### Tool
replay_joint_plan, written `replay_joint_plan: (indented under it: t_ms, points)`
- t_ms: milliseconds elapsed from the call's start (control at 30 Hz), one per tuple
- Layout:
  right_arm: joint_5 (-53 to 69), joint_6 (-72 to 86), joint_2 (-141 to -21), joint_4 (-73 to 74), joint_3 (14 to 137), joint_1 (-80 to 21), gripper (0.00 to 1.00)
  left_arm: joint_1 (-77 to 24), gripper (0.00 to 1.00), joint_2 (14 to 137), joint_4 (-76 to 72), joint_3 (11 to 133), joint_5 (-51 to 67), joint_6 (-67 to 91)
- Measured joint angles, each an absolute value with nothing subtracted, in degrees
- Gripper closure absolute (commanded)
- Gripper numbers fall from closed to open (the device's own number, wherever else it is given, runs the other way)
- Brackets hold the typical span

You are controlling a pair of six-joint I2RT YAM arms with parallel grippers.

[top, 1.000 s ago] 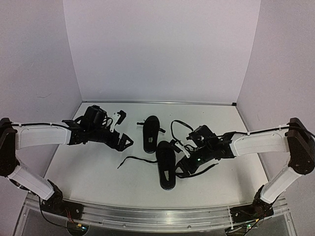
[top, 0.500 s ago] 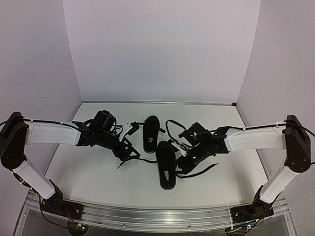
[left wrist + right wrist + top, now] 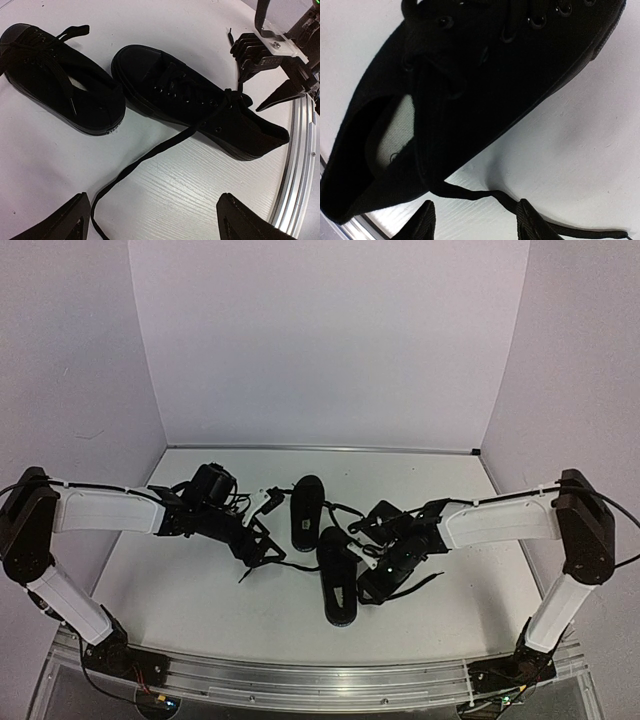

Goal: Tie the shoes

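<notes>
Right gripper (image 3: pixel 477 222) has closed in on the centre shoe (image 3: pixel 338 585), jaws half apart, loose lace (image 3: pixel 465 194) crossing between, unpinched. Left gripper (image 3: pixel 155 220) gapes empty; other shoe (image 3: pixel 305 510) sits upper-centre.

Shoes (image 3: pixel 190 100) all black, laces (image 3: pixel 150 155) black; table (image 3: pixel 200 190) white, faint wood grain; walls (image 3: pixel 320 340) pale lilac.

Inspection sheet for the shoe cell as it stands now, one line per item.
Surface: white table, no spills seen.
Job's things: near shoe and far shoe, black, side by side, bow seen on the far shoe only; loose lace trails from the near shoe across the table.
Clutter: nothing seen.
Claws: left claw open above the loose lace; right claw open by the near shoe's heel, second lace lying between its tips.
Cables: thin black cable along each arm.
Surroundings: pale walls; metal rail at near edge.
</notes>
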State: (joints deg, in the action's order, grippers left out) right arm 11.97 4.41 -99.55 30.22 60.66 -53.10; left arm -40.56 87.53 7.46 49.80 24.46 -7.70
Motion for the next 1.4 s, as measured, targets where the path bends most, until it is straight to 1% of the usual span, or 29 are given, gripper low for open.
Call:
replay_joint_plan:
  t_ms: [200, 367, 467, 533, 600, 667, 733, 833, 1000, 1167, 1333, 1400]
  points:
    - [11.64, 3.52, -102.63, 30.65, 61.73, -53.34, 0.5, -40.56, 0.11, 87.43, 7.42, 49.8, 24.38, -7.76]
    - [12.23, 2.5, -103.14, 30.69, 62.6, -53.76, 0.52, -40.56, 0.16, 87.26, 5.68, 48.97, 25.91, -9.37]
    - [12.61, 1.83, -103.84, 30.71, 63.2, -54.03, 0.57, -40.56, 0.19, 87.34, 4.65, 48.01, 26.93, -11.12]
    - [12.83, 1.45, -104.33, 30.67, 63.43, -54.1, 0.62, -40.56, 0.2, 87.68, 4.15, 47.83, 27.39, -12.58]
    - [12.92, 1.31, -104.82, 30.45, 63.56, -54.11, 0.73, -40.56, 0.23, 88.38, 3.3, 47.83, 27.77, -14.28]
    - [12.93, 1.17, -105.12, 30.05, 63.64, -54.13, 0.81, -40.58, 0.28, 89.27, 2.67, 47.83, 28.14, -15.93]
    - [12.7, 1.46, -105.12, 29.57, 63.68, -54.17, 0.88, -40.66, 0.33, 90.77, 1.76, 47.85, 28.45, -18.16]
    - [11.85, 1.47, -105.11, 29.24, 63.75, -54.22, 1.0, -41.16, 0.38, 94.19, 0.69, 48.04, 28.37, -21.59]
    - [9.47, 2.79, -105.1, 29.23, 63.75, -54.22, 1.0, -43.13, 0.42, 101.44, 1.1, 51.21, 27.06, -27.22]
    - [7.06, 4.4, -105.05, 29.42, 63.75, -54.22, 1.0, -44.71, 0.44, 104.59, 1.43, 54.23, 24.65, -31.05]
    - [5.15, 5.89, -104.69, 29.62, 63.75, -54.22, 1.0, -45.4, 0.5, 107.17, 2.35, 57.43, 22.27, -33.93]
    - [4.35, 6.26, -104.6, 29.68, 63.75, -54.22, 1.0, -45.64, 0.54, 108.2, 2.9, 58.31, 21.13, -34.91]
